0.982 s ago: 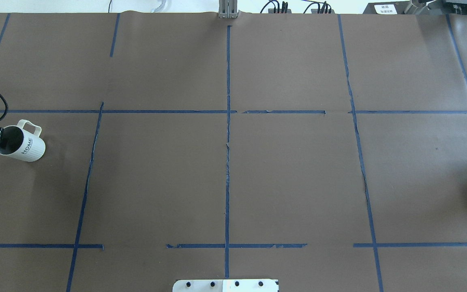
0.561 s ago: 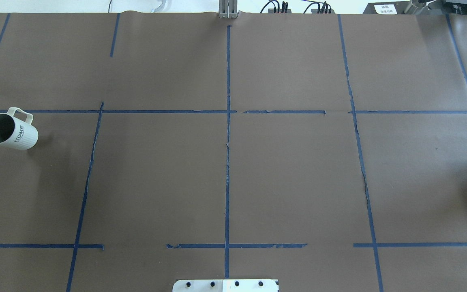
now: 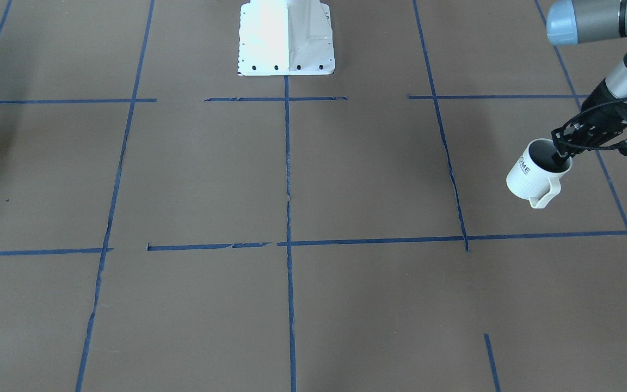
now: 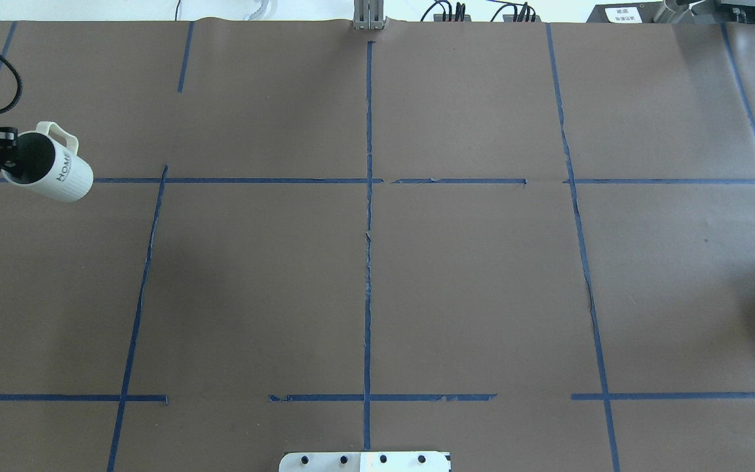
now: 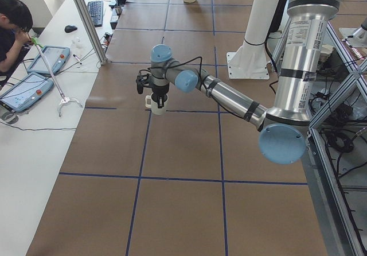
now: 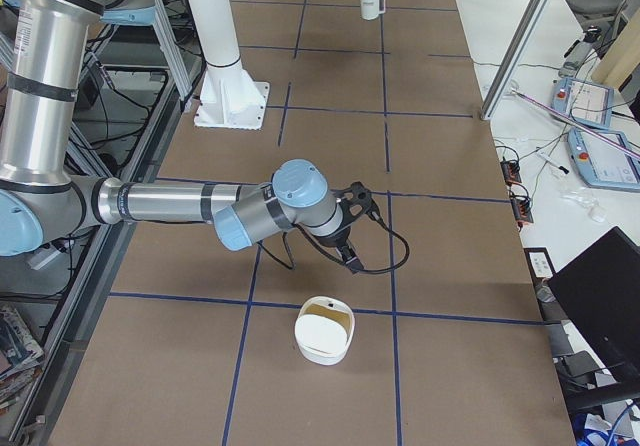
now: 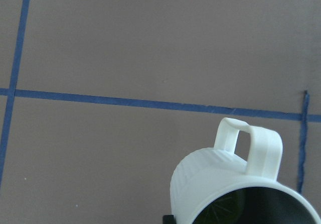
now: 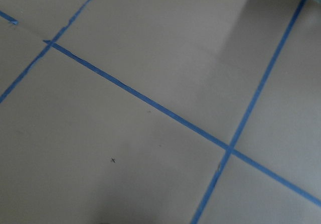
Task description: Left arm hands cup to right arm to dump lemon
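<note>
**Cup (image 4: 66, 177) pinched at the rim by the left gripper (image 4: 14, 159)**

One finger sits inside the cup and one outside, closed on its wall. The cup leans out from the fingertips toward the table's middle, its handle (image 7: 248, 143) turned away from the robot's base (image 3: 286, 38). Beyond the fingertips lies the brown table (image 4: 482, 275), crossed by blue tape lines (image 4: 369, 262). The right gripper (image 6: 348, 246) is well apart at the opposite end; whether it is open cannot be told. A white bowl (image 6: 325, 331) rests near it.

blue tape grid (image 4: 368, 262) on brown table (image 4: 482, 295); white tub (image 6: 323, 334) near its right end
</note>
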